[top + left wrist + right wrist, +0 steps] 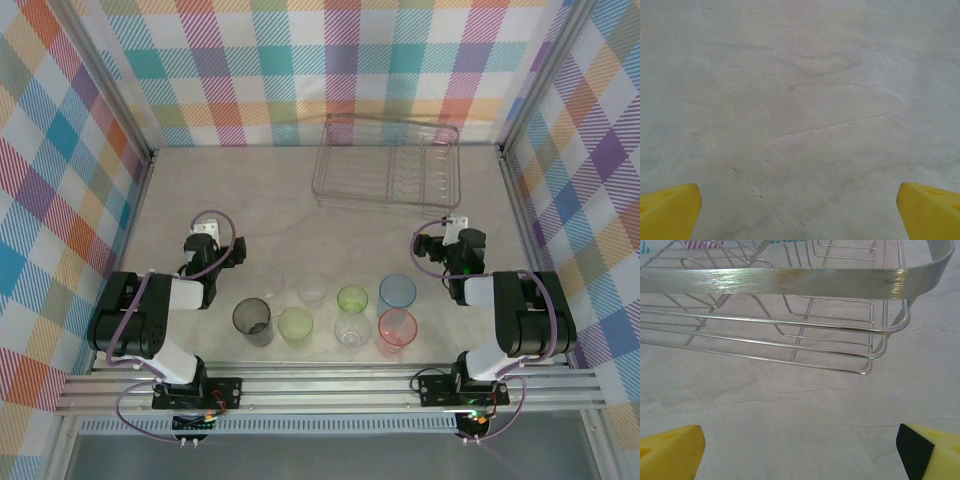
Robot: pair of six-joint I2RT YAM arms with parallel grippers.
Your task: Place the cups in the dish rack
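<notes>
Translucent plastic cups (352,299) stand in two rows at the near edge of the pale marbled table (250,190); the silvery wire dish rack (388,165) sits well behind them, toward the far right.

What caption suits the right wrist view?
Open right pincer above the pale table, facing the wire dish rack.

the dish rack (790,280) is shiny brushed metal wire, the cups (352,298) translucent plastic, the table (800,100) matt, marble-veined.

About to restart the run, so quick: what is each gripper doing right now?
Left gripper: open, holding nothing, above bare table.
Right gripper: open, holding nothing, facing the dish rack.
</notes>
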